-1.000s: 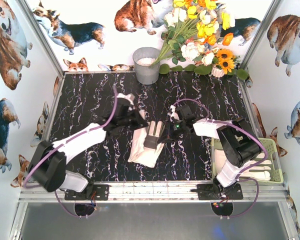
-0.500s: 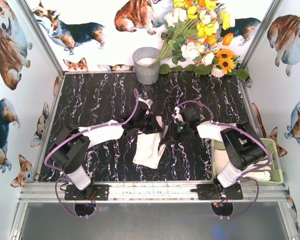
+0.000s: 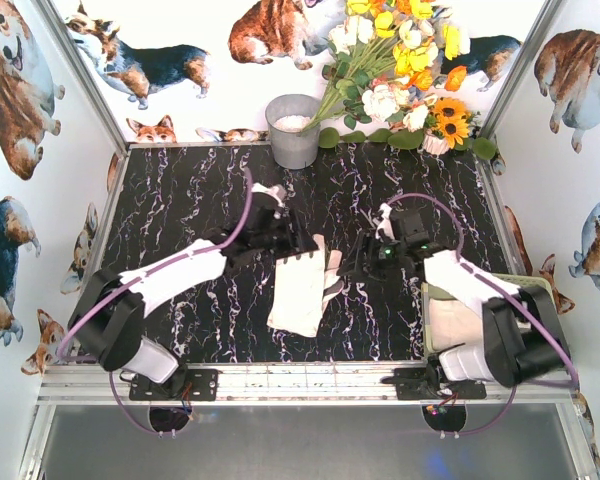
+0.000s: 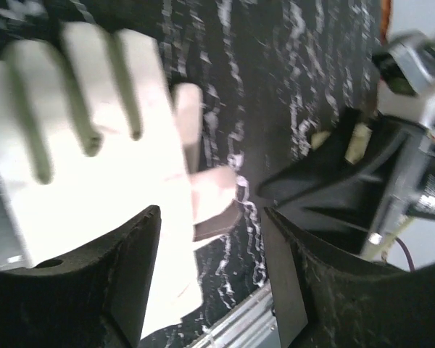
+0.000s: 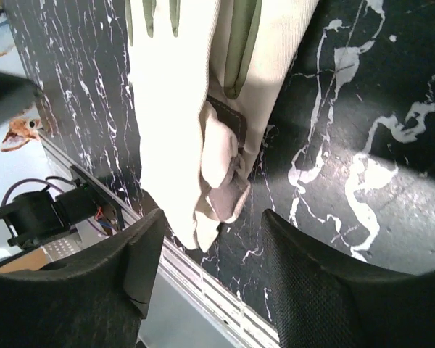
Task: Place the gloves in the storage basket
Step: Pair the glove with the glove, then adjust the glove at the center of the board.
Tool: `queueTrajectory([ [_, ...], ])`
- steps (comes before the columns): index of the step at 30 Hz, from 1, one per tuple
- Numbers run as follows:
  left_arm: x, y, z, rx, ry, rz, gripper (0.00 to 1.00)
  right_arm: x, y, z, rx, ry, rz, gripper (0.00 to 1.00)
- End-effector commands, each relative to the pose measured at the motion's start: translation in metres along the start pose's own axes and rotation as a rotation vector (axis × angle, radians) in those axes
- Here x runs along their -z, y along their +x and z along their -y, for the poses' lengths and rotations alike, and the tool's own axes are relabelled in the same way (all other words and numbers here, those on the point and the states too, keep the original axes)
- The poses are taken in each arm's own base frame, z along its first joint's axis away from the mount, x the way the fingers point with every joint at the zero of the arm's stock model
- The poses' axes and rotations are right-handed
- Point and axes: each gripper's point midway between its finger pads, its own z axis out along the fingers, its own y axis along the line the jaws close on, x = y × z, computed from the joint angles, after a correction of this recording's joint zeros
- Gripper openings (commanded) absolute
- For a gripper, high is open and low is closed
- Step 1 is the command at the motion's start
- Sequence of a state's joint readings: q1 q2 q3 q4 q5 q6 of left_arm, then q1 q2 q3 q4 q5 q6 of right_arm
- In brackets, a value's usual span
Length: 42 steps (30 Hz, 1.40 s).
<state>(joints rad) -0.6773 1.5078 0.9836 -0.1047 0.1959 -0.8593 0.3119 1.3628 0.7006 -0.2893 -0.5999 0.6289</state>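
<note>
Cream-white gloves lie stacked on the black marble table, cuffs toward the near edge. In the right wrist view the gloves show olive fingers and a folded thumb patch. My left gripper hovers open just behind them; in its own view the jaws stand apart over a glove, holding nothing. My right gripper is open to the gloves' right, and its own view shows nothing between the jaws. The storage basket sits at the near right, largely hidden by my right arm, with white fabric inside.
A grey metal bucket stands at the back centre, next to a bouquet of flowers. An aluminium rail runs along the table's near edge, and printed walls close in the left, right and back sides.
Both grippers have opened and let go of the gloves, which now lie flatter on the table. My right gripper has drawn back to the right; the left has pulled back slightly.
</note>
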Motion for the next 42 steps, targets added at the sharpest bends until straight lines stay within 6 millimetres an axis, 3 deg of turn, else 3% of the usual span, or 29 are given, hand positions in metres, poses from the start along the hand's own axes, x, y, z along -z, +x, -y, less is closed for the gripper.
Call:
queueTrajectory([
  [1, 0.016, -0.012, -0.052, 0.011, -0.186, 0.021, 0.54, 0.017, -0.003, -0.003, -0.003, 0.052, 0.029, 0.59],
  [7, 0.011, -0.017, -0.091, 0.035, -0.252, -0.006, 0.62, 0.015, -0.008, -0.007, -0.081, 0.070, 0.003, 0.60],
  [12, -0.001, -0.021, -0.109, 0.059, -0.255, -0.038, 0.62, 0.002, -0.022, -0.007, -0.092, 0.064, 0.007, 0.55],
  [23, -0.021, -0.007, -0.125, 0.084, -0.260, -0.122, 0.62, -0.023, -0.042, 0.002, -0.062, 0.082, -0.013, 0.45],
  [29, -0.026, -0.002, -0.128, 0.093, -0.253, -0.145, 0.61, -0.027, -0.041, -0.003, -0.058, 0.040, -0.031, 0.26],
  [35, -0.031, 0.000, -0.128, 0.101, -0.244, -0.158, 0.59, -0.021, -0.041, -0.023, -0.046, -0.049, -0.046, 0.02],
  [42, -0.029, 0.000, -0.126, 0.103, -0.237, -0.158, 0.57, -0.002, -0.027, -0.036, -0.040, -0.079, -0.053, 0.00],
])
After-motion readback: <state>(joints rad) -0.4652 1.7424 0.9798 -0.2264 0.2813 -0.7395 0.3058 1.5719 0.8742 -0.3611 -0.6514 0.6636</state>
